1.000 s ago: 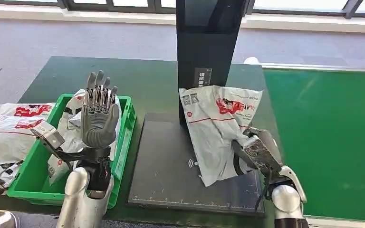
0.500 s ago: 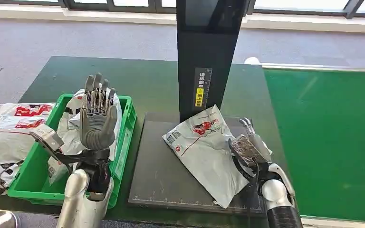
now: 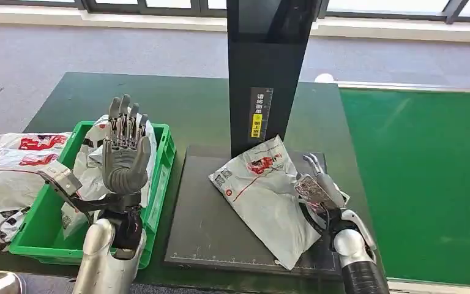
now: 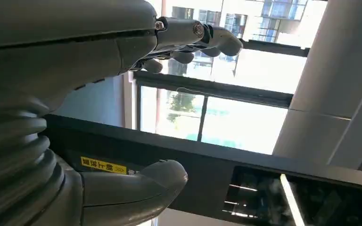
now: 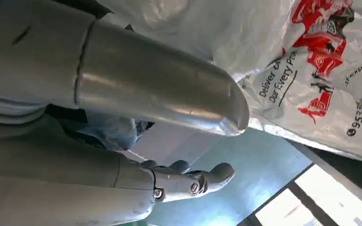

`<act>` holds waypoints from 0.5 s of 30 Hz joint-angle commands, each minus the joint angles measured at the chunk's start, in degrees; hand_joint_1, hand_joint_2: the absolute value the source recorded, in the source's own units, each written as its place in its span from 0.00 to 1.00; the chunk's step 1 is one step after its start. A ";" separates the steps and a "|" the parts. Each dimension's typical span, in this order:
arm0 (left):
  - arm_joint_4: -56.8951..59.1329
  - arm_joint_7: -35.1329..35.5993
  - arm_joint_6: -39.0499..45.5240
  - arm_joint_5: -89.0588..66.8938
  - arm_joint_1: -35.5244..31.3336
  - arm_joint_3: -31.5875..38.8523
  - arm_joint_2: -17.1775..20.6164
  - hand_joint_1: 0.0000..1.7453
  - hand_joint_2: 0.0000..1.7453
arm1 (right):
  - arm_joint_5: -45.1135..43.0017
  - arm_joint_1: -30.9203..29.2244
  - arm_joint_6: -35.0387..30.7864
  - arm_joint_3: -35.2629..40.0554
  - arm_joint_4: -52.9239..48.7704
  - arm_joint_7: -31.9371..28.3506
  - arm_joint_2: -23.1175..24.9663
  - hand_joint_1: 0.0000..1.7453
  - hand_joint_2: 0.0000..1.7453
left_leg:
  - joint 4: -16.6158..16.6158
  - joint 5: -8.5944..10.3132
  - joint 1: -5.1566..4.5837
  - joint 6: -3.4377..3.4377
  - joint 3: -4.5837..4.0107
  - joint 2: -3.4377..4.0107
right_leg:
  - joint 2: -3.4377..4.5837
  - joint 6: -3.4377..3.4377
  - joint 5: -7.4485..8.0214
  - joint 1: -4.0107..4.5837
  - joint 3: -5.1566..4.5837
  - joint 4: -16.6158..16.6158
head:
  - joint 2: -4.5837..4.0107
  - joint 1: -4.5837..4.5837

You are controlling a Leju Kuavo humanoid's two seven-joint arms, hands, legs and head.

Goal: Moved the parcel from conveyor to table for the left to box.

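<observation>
A white plastic parcel (image 3: 263, 196) with red print lies flat on the black scanner plate (image 3: 205, 226), at the foot of the dark scanner column (image 3: 266, 73). My right hand (image 3: 315, 185) is at the parcel's right edge, fingers apart and pointing away from me. In the right wrist view the thumb (image 5: 169, 94) lies along the parcel (image 5: 311, 70) while the fingers (image 5: 193, 181) stand off it, so nothing is gripped. My left hand (image 3: 124, 150) is raised over the green bin (image 3: 43, 242), palm towards me, fingers spread and empty. Its fingers (image 4: 193, 35) point up at the windows in the left wrist view.
The green bin holds a few white parcels (image 3: 89, 162). More parcels (image 3: 12, 171) lie on the dark green table (image 3: 177, 104) left of the bin. The green conveyor belt (image 3: 422, 184) runs along the right, beside the scanner plate.
The parcel, held upright against the scanner column a second ago, has been laid down flat on the plate. My right hand has let it go and drawn slightly back. The left hand stayed still.
</observation>
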 commanded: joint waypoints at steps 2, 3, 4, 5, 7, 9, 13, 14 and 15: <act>3.98 -0.52 -0.47 -0.46 -2.26 1.24 1.55 0.00 1.00 | -4.63 -3.02 3.99 3.02 3.51 -7.00 -1.79 0.00 0.00 | -0.18 0.05 0.00 -0.03 0.17 0.17 | 0.08 -0.09 0.08 0.01 0.12 -0.17 | -0.02 -0.02; 3.60 -0.66 -0.52 -0.43 -1.96 1.37 1.47 0.00 1.00 | -6.66 -2.66 2.72 1.83 1.09 -11.01 -1.15 0.00 0.00 | -0.10 0.02 0.00 -0.02 0.11 0.12 | 0.05 -0.06 0.04 0.01 0.07 -0.09 | 0.00 0.00; 2.98 -0.70 -0.65 -0.59 -1.61 1.25 1.32 0.00 1.00 | -11.17 -1.67 3.15 -0.32 -3.10 -14.21 -0.01 0.00 0.00 | -0.15 0.04 0.00 -0.03 0.14 0.16 | 0.07 -0.08 0.06 0.01 0.09 -0.14 | -0.02 -0.02; 3.02 -0.50 -0.27 -1.53 -1.67 0.74 1.28 0.00 1.00 | -14.94 -0.65 3.54 -2.12 -6.87 -15.77 0.85 0.00 0.00 | -0.11 0.03 -0.02 -0.03 0.09 0.12 | 0.04 -0.08 0.03 -0.01 0.05 -0.08 | 0.00 -0.02; 3.48 -0.39 0.21 -2.31 -1.96 0.25 1.13 0.00 1.00 | -16.27 0.29 3.85 -2.70 -10.07 -15.52 0.90 0.00 0.00 | -0.24 0.04 -0.04 -0.05 0.19 0.14 | 0.00 -0.13 0.03 -0.02 0.14 -0.19 | -0.02 -0.02; 3.92 -0.21 1.52 -3.84 -2.22 -0.07 1.17 0.00 1.00 | -17.27 0.68 3.08 -3.66 -11.32 -16.17 1.40 0.00 0.00 | -0.10 0.01 -0.04 -0.03 0.07 0.01 | -0.08 -0.09 -0.03 -0.03 0.05 -0.07 | 0.00 -0.02; 11.21 2.00 10.21 -15.62 -5.14 -3.76 1.47 0.00 1.00 | -22.02 2.74 -4.06 -9.25 -19.22 -19.29 4.43 0.00 1.00 | -0.10 0.06 -0.03 -0.03 0.07 -0.12 | -0.19 -0.08 -0.03 -0.03 0.08 -0.08 | 0.00 -0.02; 13.18 2.39 10.79 -17.85 -5.81 -5.12 1.83 0.00 1.00 | -23.01 3.04 -4.44 -10.05 -20.49 -19.77 4.76 0.00 1.00 | -0.04 0.06 -0.05 -0.03 0.02 -0.19 | -0.24 -0.06 -0.05 -0.05 0.01 -0.01 | 0.00 -0.02; 15.30 2.85 11.67 -20.39 -6.51 -6.46 2.09 0.00 1.00 | -23.33 3.29 -5.75 -10.97 -21.67 -20.48 5.25 0.00 1.00 | -0.02 0.05 -0.04 -0.02 0.00 -0.16 | -0.20 -0.04 -0.04 -0.05 -0.04 -0.01 | 0.00 -0.02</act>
